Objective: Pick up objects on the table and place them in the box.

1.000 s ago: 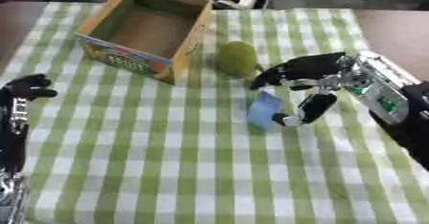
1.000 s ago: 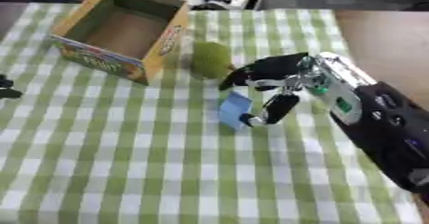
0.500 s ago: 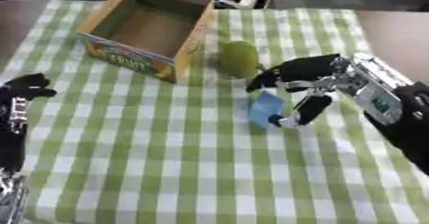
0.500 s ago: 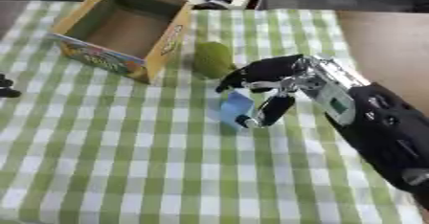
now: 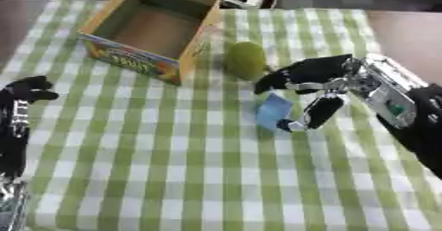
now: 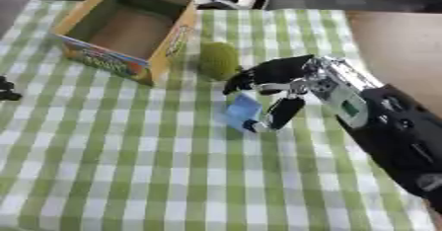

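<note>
A small blue packet (image 5: 274, 111) stands tilted on the green checked cloth, right of the middle. My right hand (image 5: 321, 79) comes in from the right and curls round it: the fingers (image 5: 268, 81) arch over its top and the thumb (image 5: 313, 115) lies against its lower right side. A green rounded fruit (image 5: 246, 59) rests just above the hand's fingertips. The open cardboard box (image 5: 112, 57), with nothing visible inside, stands at the upper left. My left hand (image 5: 27, 91) rests at the left edge, fingers relaxed.
The green and white checked tablecloth (image 5: 172, 175) covers the table, with brown table edge showing at the upper right (image 5: 406, 32). Clutter lies beyond the far edge behind the box. The fruit sits between the box and my right hand.
My right hand's fingers are still over the blue packet. The packet, the fruit, the box and my left hand stay where they were.
</note>
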Motion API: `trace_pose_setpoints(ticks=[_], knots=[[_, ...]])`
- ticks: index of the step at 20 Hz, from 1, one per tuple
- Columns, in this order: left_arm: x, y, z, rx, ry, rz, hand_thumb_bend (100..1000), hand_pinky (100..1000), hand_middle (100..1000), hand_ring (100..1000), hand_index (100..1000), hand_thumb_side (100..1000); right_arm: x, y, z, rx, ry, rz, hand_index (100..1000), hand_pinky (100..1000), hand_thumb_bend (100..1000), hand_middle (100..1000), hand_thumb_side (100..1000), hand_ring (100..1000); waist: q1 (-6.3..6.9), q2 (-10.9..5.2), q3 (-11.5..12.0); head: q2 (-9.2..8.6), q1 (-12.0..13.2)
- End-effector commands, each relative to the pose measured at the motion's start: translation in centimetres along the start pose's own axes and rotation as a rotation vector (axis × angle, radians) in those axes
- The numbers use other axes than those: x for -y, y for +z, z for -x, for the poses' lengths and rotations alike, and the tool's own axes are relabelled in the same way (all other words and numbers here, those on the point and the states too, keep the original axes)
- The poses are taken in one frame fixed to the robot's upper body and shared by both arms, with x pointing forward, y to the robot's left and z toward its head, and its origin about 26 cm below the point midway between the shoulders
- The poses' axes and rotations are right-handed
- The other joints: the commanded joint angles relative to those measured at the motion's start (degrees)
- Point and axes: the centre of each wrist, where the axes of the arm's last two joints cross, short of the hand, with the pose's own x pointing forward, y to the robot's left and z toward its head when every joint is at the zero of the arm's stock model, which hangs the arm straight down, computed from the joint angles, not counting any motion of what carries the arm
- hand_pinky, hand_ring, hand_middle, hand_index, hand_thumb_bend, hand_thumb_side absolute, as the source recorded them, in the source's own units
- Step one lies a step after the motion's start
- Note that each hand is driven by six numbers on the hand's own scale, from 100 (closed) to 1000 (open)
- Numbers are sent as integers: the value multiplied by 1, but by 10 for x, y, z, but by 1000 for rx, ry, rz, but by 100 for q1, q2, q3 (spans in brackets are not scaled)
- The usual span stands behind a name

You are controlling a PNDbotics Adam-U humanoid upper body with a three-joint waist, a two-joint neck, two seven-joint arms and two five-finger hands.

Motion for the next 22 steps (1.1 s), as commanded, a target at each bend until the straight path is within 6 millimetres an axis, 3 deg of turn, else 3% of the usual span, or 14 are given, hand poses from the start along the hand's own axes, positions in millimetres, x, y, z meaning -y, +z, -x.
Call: trace_pose_setpoints(ticks=[1, 14, 22], knots=[[-7, -4, -4, 22, -26, 1, 100, 821, 621, 610, 740, 865, 13, 13, 3, 55, 90, -76, 1000, 844, 252, 963, 642, 937, 3, -92, -22, 48, 20], [-7, -4, -4, 21, -29, -2, 100, 820, 620, 608, 740, 864, 3, 16, 8, 36, 83, -131, 1000, 847, 261, 959, 599, 939, -18, -88, -41, 6, 11], [-7, -4, -4, 23, -27, -1, 100, 819, 619, 607, 739, 863, -6, 12, 12, 23, 87, -154, 1000, 848, 267, 947, 565, 938, -3, -81, -19, -138, -12]])
